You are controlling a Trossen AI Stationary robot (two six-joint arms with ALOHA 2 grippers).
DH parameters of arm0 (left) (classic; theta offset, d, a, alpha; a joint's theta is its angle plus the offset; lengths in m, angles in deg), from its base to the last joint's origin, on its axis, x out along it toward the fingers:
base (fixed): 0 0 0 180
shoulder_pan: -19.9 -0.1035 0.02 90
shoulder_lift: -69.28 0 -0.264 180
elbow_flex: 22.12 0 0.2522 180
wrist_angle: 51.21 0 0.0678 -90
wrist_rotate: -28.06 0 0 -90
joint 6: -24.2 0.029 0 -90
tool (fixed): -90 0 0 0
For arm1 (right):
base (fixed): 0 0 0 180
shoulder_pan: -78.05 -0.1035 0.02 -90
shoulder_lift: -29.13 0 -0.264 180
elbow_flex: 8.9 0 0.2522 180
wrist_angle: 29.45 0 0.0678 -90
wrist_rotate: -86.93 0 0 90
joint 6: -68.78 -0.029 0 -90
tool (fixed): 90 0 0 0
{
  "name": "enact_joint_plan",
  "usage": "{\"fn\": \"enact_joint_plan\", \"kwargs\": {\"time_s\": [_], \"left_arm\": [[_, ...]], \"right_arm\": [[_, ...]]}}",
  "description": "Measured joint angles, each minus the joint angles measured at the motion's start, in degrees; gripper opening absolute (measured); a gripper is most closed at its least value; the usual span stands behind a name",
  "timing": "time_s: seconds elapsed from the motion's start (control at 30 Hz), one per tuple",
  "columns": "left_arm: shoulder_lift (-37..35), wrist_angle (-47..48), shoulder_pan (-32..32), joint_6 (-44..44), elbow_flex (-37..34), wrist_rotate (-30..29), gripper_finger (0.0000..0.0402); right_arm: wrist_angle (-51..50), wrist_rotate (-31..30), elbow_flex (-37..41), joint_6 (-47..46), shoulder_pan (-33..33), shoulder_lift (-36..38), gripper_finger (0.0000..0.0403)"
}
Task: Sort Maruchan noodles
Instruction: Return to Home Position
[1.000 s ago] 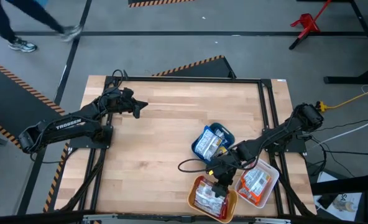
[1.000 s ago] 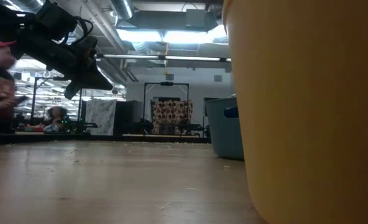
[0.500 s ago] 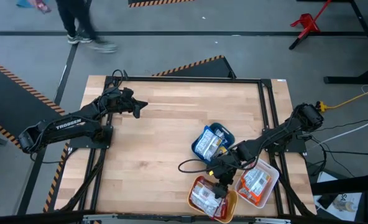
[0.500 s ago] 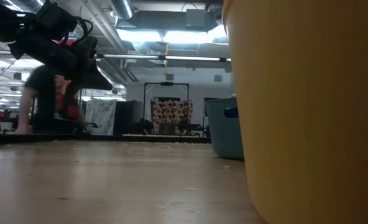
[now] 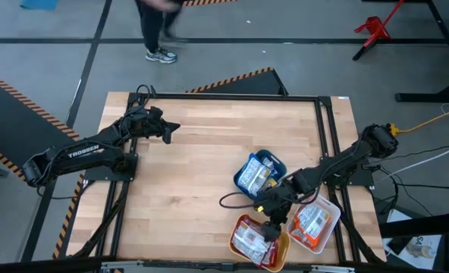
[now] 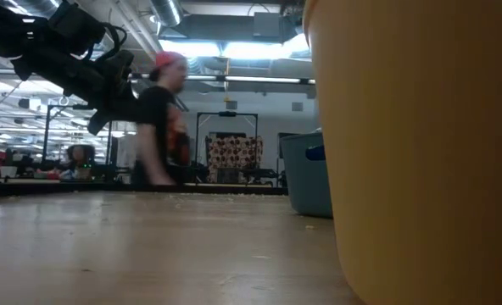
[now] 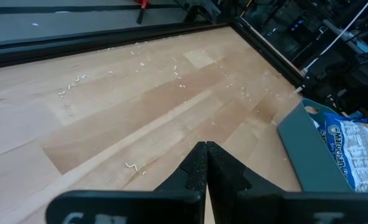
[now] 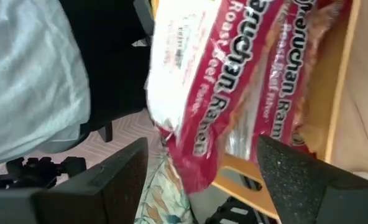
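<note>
Wood top: the table (image 5: pixel 194 189) lies bare across its left and middle, with pale crumbs scattered on it in the left wrist view.
Edges: black rails (image 5: pixel 232 96) run along the far side and both flanks. All three containers crowd the near right corner.
Yellow bin (image 5: pixel 234 236): sits at the near edge, and its wall (image 6: pixel 421 152) fills the right of the low view.
Teal bin (image 5: pixel 277 161): just beyond the yellow bin, toward mid-table, holding the blue packs (image 5: pixel 253 174).
White tray (image 5: pixel 332 220): just right of the yellow bin, holding the orange packs (image 5: pixel 309 221).
Red packs (image 5: pixel 249 241): piled in the yellow bin.
Right gripper (image 5: pixel 270 230): above the yellow bin with its fingers spread wide, gripping nothing. The red packs (image 8: pixel 234 74) lie directly below it. Whether a finger touches them cannot be told.
Left gripper (image 5: pixel 171 129): raised over bare wood at the far left, fingers pressed together and empty, well apart from every pack.
Open room: the widest clear stretch lies between the two arms.
Person (image 5: pixel 160 30): on the floor beyond the far edge.
</note>
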Motion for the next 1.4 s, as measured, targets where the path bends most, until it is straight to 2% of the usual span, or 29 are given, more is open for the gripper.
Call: {"fn": "enact_joint_plan", "kwargs": {"time_s": [0.13, 0.3, 0.47, 0.67, 0.73, 0.83, 0.93, 1.03, 1.1, 1.17, 1.27, 1.4], "left_arm": [[-0.01, -0.31, 0.01, -0.12, 0.00, 0.04, 0.0000], [-0.01, -0.48, 0.01, -2.71, 0.00, 0.13, 0.0000], [-0.30, -3.02, 0.01, -5.41, 0.07, 4.75, 0.0000], [-0.69, -14.92, 0.01, -11.40, 0.07, 11.23, 0.0000], [-0.77, -19.07, 0.00, -12.79, 0.07, 12.11, 0.0000], [-1.77, -25.03, -0.02, -14.56, 0.11, 14.39, 0.0000], [-3.27, -28.92, -0.11, -19.71, 0.10, 16.82, 0.0000], [-5.27, -31.78, -0.57, -30.48, 0.11, 16.24, 0.0001], [-6.23, -32.36, -1.28, -33.74, 0.09, 15.98, 0.0004], [-6.67, -34.70, -1.91, -33.78, 0.09, 19.09, 0.0008], [-6.70, -40.44, -2.75, -35.32, 0.09, 25.88, 0.0012], [-6.70, -42.75, -3.58, -39.68, 0.09, 32.85, 0.0014]], "right_arm": [[-3.22, 0.86, 0.00, 0.48, 1.78, 3.18, 0.0281], [-11.12, 1.32, 0.00, 5.75, 6.66, 9.64, 0.0280], [-17.25, 1.46, -0.02, 7.48, 15.77, 17.04, 0.0280], [-18.06, -1.94, -0.03, 7.82, 27.57, 27.00, 0.0280], [-16.23, -2.49, -0.04, 11.01, 31.00, 30.13, 0.0280], [-17.35, -2.19, -0.04, 23.88, 36.41, 34.22, 0.0280], [-15.28, -4.05, -0.07, 29.39, 41.06, 37.92, 0.0280], [-14.36, -12.36, -0.07, 39.24, 43.08, 41.46, 0.0280], [-11.79, -16.40, 0.43, 43.59, 44.39, 43.32, 0.0280], [-8.97, -14.31, 2.03, 46.18, 46.83, 45.06, 0.0280], [-3.40, -7.80, 6.69, 46.59, 51.52, 49.58, 0.0280], [9.20, -3.34, 19.34, 41.92, 56.40, 57.09, 0.0280]]}}
